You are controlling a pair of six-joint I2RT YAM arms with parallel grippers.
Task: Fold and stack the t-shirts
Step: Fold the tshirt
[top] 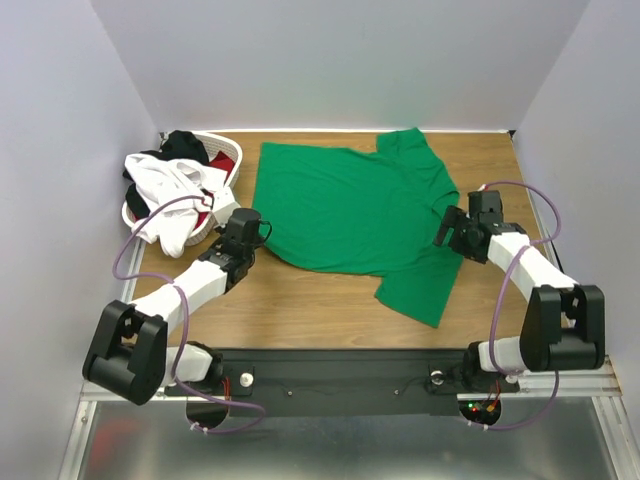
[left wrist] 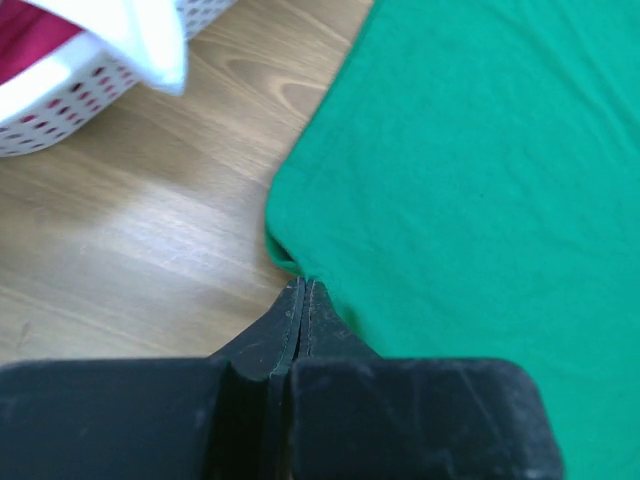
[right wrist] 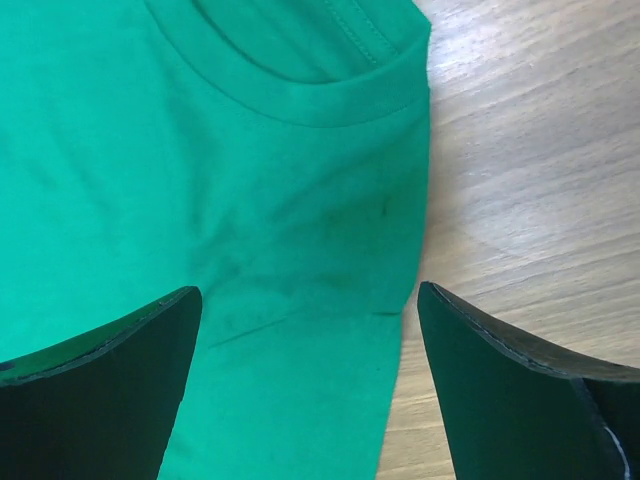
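The large bright green t-shirt (top: 350,210) lies spread flat on the wooden table, one sleeve pointing to the near right. My left gripper (top: 256,231) is at its near left hem corner. In the left wrist view the gripper (left wrist: 303,283) is shut, its tips on the curled corner of the green cloth (left wrist: 480,150). My right gripper (top: 446,231) is open over the shirt's right side. In the right wrist view it (right wrist: 308,290) straddles the shoulder edge below the collar (right wrist: 300,90). White (top: 165,185), black (top: 185,147) and red (top: 206,217) shirts are heaped in the basket.
The white lattice laundry basket (top: 232,152) stands at the far left, with the white shirt (left wrist: 150,40) hanging over its rim (left wrist: 60,120). Bare wooden table (top: 300,300) lies between the shirt and the near edge. Grey walls close the back and sides.
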